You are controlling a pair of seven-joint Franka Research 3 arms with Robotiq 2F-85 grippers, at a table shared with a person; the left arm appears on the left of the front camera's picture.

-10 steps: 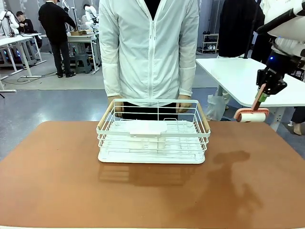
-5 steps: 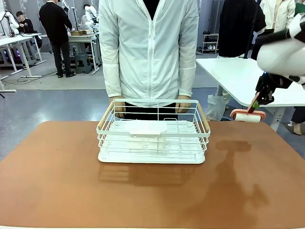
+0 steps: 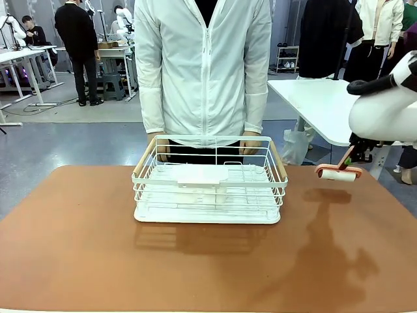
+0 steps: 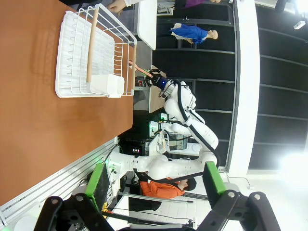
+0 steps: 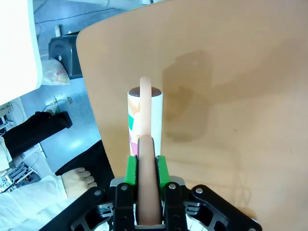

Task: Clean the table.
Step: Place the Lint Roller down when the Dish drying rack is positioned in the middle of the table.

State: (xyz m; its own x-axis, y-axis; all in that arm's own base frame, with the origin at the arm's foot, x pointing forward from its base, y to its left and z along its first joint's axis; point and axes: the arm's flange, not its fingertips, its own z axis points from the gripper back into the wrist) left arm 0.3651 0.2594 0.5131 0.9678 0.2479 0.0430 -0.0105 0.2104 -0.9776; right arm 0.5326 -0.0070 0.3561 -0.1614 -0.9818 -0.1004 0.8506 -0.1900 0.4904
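Table (image 3: 78, 254) reddish-brown; rack (image 3: 210, 179) white wire with pale wood handles; roller (image 5: 144, 122) pink-handled, white with colourful print; pads (image 5: 130, 169) green; jacket (image 3: 203, 65) white.

Robotics lab or test floor, big open hall with a grey floor (image 3: 85, 140). Rows of white tables on metal legs (image 3: 23, 62) stood in the background with people working at them, cardboard box (image 3: 107, 44) and stools beside. A reddish-brown counter (image 3: 78, 248) sat on an aluminium frame, a white robot arm (image 4: 185, 108) mounted beside it. Dark panelled wall (image 4: 279, 86) and strip lighting behind. Cables and electronics with lit indicators (image 4: 156, 130) sat under the rig.
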